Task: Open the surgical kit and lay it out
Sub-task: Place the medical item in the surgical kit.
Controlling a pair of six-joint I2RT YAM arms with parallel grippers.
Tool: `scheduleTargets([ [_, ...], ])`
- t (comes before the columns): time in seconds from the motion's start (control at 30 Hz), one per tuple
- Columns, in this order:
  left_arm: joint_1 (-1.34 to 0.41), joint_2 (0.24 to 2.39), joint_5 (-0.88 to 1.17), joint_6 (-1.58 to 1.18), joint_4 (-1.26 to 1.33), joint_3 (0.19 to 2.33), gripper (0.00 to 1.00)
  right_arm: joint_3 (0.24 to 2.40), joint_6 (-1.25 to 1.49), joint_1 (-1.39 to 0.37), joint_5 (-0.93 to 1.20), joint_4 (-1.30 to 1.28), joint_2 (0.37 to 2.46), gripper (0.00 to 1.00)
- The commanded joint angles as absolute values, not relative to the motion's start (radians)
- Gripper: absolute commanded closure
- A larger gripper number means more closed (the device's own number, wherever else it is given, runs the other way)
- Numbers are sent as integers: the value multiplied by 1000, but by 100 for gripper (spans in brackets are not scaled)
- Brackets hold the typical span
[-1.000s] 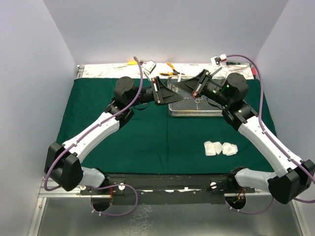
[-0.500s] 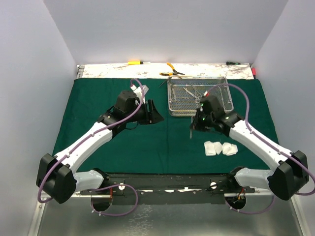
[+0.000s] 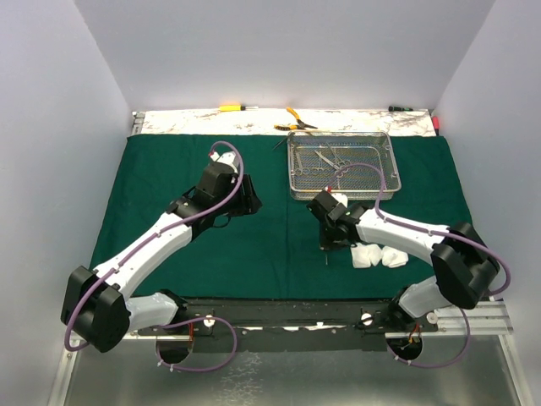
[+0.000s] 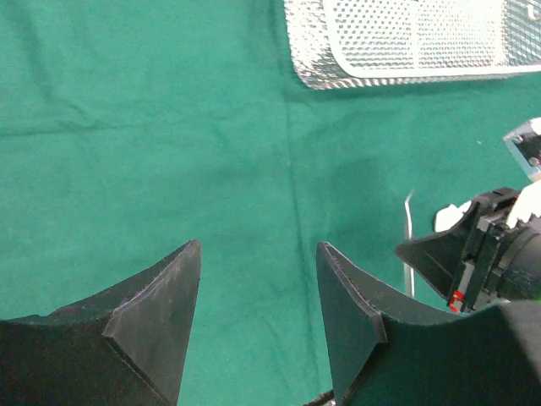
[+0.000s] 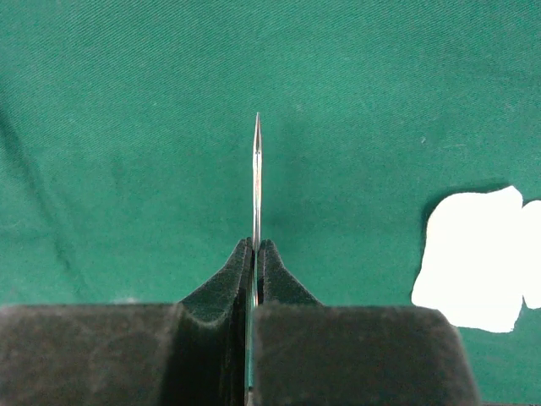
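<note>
The dark green cloth [image 3: 169, 169] lies spread over the table. The wire-mesh tray [image 3: 379, 182] stands on it at the back centre-right, with silver clamps [image 3: 325, 161] inside. Three white gauze rolls [image 3: 380, 255] lie on the cloth near the front right. My right gripper [image 3: 326, 244] is shut on thin silver tweezers [image 5: 257, 169], held edge-on low over the cloth just left of the gauze [image 5: 469, 258]. My left gripper [image 3: 252, 197] is open and empty over bare cloth, left of the tray. In the left wrist view its fingers [image 4: 161, 304] stand wide apart, and the tweezers [image 4: 408, 237] show to the right.
Yellow-handled pliers [image 3: 296, 118] and a yellow-handled screwdriver [image 3: 230, 107] lie on the pale strip behind the cloth. White walls close in the left, right and back. The arm bases sit along the near edge.
My right gripper has come from the tray toward the near side with the tweezers and dropped low beside the gauze. My left gripper has drawn back left from the tray.
</note>
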State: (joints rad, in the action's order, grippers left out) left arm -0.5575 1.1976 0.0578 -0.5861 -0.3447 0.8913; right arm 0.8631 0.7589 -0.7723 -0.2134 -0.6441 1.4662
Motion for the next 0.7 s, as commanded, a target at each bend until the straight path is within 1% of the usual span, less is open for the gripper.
scheduleTargets([
  [0.0,-550,1164,-59,-603,-384,863,41,856,797,-784,-282,-605,1505,99],
  [0.2,-543,1159,-70,-601,-390,843,41,807,788,-790,-278,-548,1519,99],
  [0.37,-540,1169,-65,-586,-394,853,41,766,775,-792,-258,-506,1544,96],
  [0.53,-534,1180,-70,-573,-397,870,41,749,779,-795,-264,-506,1556,89],
  [0.67,-530,1184,-71,-568,-400,873,41,767,789,-797,-268,-538,1546,80],
])
